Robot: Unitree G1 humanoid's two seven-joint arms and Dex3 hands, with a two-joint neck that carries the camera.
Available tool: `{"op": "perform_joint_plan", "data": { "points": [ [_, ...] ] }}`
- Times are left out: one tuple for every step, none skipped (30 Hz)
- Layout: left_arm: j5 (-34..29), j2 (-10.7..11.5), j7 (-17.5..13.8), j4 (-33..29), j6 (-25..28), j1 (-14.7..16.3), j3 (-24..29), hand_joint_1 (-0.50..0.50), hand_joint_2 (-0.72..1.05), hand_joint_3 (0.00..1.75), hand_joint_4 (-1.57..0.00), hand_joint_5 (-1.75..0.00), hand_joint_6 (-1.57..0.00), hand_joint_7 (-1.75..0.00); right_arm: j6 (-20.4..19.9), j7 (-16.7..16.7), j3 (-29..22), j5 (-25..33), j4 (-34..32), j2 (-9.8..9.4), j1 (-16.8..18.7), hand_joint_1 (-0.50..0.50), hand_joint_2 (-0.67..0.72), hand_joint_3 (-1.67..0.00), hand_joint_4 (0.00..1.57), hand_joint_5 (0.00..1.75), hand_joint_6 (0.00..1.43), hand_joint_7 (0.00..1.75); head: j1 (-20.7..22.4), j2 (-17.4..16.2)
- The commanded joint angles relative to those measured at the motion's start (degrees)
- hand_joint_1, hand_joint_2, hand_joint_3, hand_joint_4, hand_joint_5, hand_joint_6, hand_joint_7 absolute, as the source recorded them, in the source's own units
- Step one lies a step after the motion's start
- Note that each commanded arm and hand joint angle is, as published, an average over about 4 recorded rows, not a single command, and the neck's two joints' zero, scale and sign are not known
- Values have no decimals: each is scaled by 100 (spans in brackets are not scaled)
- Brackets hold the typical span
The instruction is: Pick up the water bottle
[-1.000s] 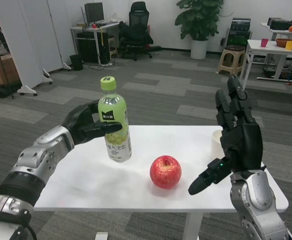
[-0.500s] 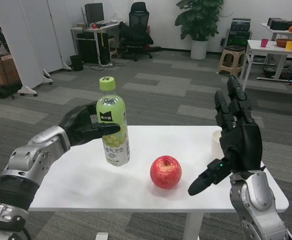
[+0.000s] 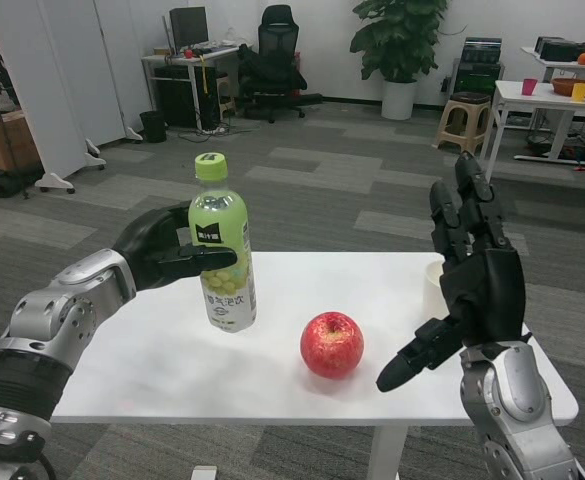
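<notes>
Bottle (image 3: 220, 255): upright over the table's left part, green cap on top, its base looked just clear of the top, though the gap was hard to judge.
Left hand (image 3: 167, 252): wrapped around the bottle at label height, one finger across the front; the rest sat behind the bottle, out of sight.
Right hand (image 3: 477, 280): raised over the table's right edge, fingers spread and pointing up, thumb angled down toward the apple, holding nothing.
Apple (image 3: 332, 343): red, on the table between bottle and right hand, touching neither.
Table (image 3: 172, 370): white; far right corner hidden behind the right hand.
Pale object (image 3: 433, 277): only a sliver showed beside the right hand, too covered to identify.
</notes>
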Motion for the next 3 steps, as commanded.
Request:
{"op": "perform_joint_plan", "data": {
  "points": [
    [-26, 61, -15, -130, -3, -26, 72, -8, 78, 7, -153, -175, -118, -126, 3, -8, 9, 0, 15, -18, -13, -46, 50, 0, 0, 0, 0, 0, 5, -30],
    [-26, 59, -15, -130, -3, -26, 72, -8, 78, 7, -153, -175, -118, -126, 3, -5, 9, 0, 15, -18, -13, -46, 50, 0, 0, 0, 0, 0, 5, -32],
    [-26, 58, -15, -130, -3, -25, 72, -8, 78, 6, -153, -175, -118, -126, 3, -5, 9, 0, 15, -18, -13, -46, 49, 0, 0, 0, 0, 0, 7, -39]
  ]
}}
